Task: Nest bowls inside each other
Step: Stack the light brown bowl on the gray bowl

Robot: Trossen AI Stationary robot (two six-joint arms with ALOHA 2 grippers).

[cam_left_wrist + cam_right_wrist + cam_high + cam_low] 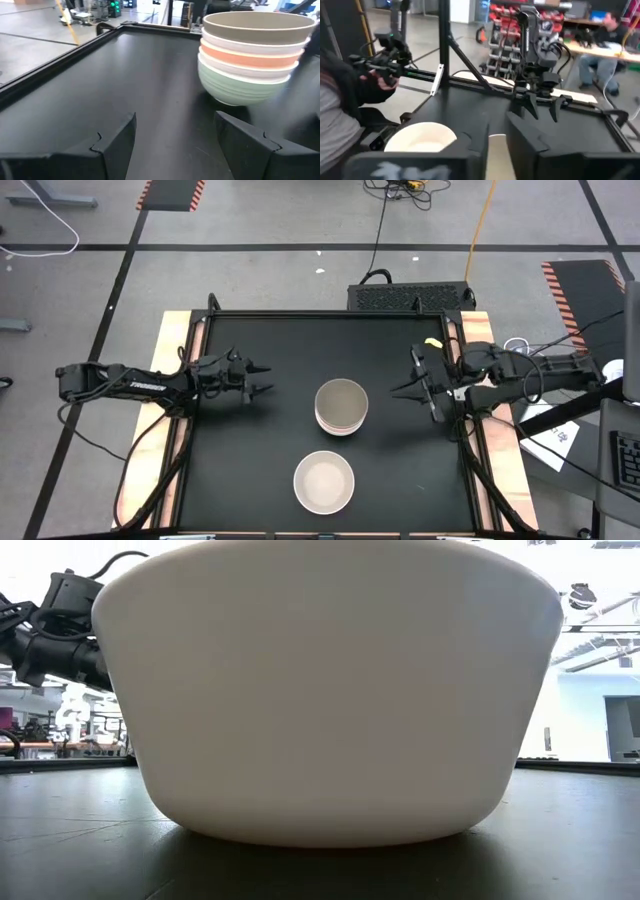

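A stack of nested bowls [341,406] stands mid-table: olive-grey on top, then white, salmon pink, white, and mint green at the bottom, as the left wrist view shows [255,55]. A single cream bowl [323,482] rests on its base nearer the near edge; it fills the low view [330,690]. My left gripper [265,378] hovers open left of the stack, fingers wide apart [175,142]. My right gripper [397,388] is open, close to the right of the stack; a pale strip of the stack [496,155] shows between its fingers.
The black tabletop [260,460] has a raised rim [330,314] and wooden side boards. A small yellow piece is fixed on my right gripper. A person's grey sleeve [335,120] shows beyond the table's near side; another person sits farther off [605,35].
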